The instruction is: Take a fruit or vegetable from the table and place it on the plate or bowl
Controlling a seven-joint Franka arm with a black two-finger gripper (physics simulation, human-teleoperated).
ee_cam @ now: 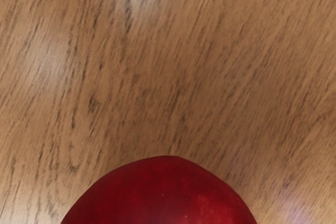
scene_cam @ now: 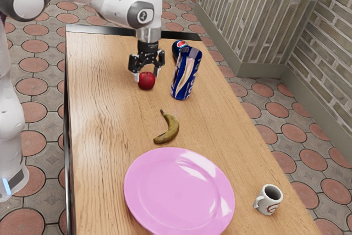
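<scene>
A red apple point(scene_cam: 146, 81) rests on the wooden table point(scene_cam: 104, 136) toward its far end. My gripper point(scene_cam: 146, 74) hangs directly over it, open, its fingers spread to either side of the apple's top; I cannot tell whether they touch it. In the wrist view the apple point(ee_cam: 163, 195) looms large just under my hand, with bare wood beyond it. A yellow-brown banana point(scene_cam: 167, 129) lies mid-table, nearer the camera. The large pink plate point(scene_cam: 179, 191) sits at the near end with nothing on it.
A tall blue soda can point(scene_cam: 185, 74) stands close to the apple on the exterior view's right, with a dark blue round object point(scene_cam: 179, 46) behind it. A small white mug point(scene_cam: 268, 199) sits by the near right corner.
</scene>
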